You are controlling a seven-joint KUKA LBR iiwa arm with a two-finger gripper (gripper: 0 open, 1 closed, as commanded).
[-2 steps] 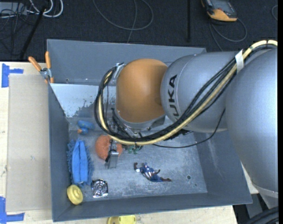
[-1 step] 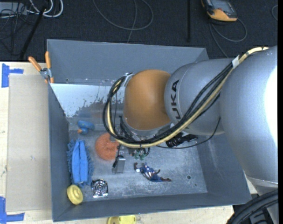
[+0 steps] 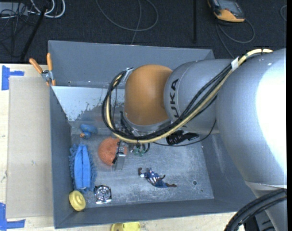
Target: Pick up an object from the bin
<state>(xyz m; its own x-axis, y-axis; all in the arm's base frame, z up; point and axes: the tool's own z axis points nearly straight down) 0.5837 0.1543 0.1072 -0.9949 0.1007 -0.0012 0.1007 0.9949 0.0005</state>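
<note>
**A:** Where is the end effector?

**B:** The end effector [image 3: 119,158] is low in the bin [image 3: 131,57], over the left half of the floor. It hangs below the orange wrist cover [image 3: 146,95] of the arm [image 3: 242,114], which reaches in from the right. Black and yellow cables [image 3: 108,110] loop round that cover.

**A:** Open or closed?

**B:** I cannot tell. The cover and cables hide most of it, and only a small grey metal tip shows near the floor.

**A:** What is nearest to it?

**B:** An orange rounded lump [image 3: 106,151], left of centre on the bin floor. The end effector's tip is at the lump's right edge. Whether the two touch or are just beside each other, I cannot say. Nothing shows the lump as gripped.

**A:** And round about?

**B:** A small blue piece [image 3: 88,129] lies just up and left of the lump, near the foot of the sloping back-left wall. A long blue fluffy thing [image 3: 81,167] lies lengthwise along the left wall, to the left of the lump. Below it, in the front-left corner, is a yellow round thing [image 3: 77,200], and just to its right is a shiny silver round thing [image 3: 102,194].

**A:** Anything on the right?

**B:** A small dark toy with blue parts [image 3: 154,177] lies on the floor, right of the end effector and towards the front. It is apart from all the rest.
</note>
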